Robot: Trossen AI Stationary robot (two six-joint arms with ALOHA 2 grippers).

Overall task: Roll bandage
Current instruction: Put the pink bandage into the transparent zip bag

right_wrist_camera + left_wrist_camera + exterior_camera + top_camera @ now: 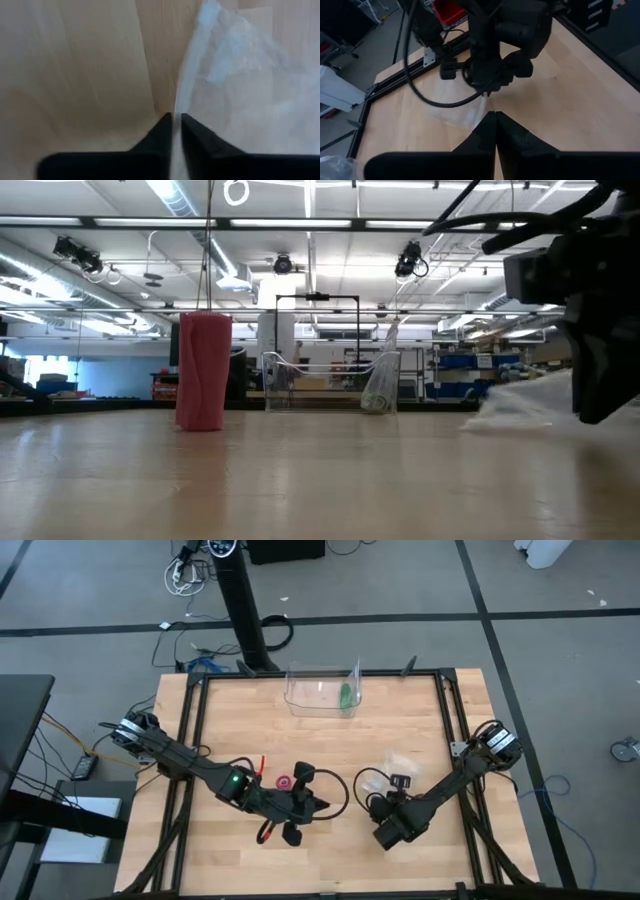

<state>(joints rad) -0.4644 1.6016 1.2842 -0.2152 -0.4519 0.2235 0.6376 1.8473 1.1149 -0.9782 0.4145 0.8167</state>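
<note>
The bandage is a small pink roll standing on its end on the wooden table; the low view shows it upright. My left gripper is shut and empty, just to the right of the roll and apart from it; its fingertips point toward my right arm. My right gripper is slightly open and closing, tipped down at the near edge of a clear plastic piece. My right gripper's fingertips stand at the edge of the clear plastic piece, coming from above and slanting down. I cannot tell whether the edge is between them or only lies in front of them. The plastic is crumpled and partly stands up off the table.
A clear open container with a small green item stands at the table's far edge, also seen in the low view. Black frame rails run along the table's sides. A cable loop hangs by my right gripper.
</note>
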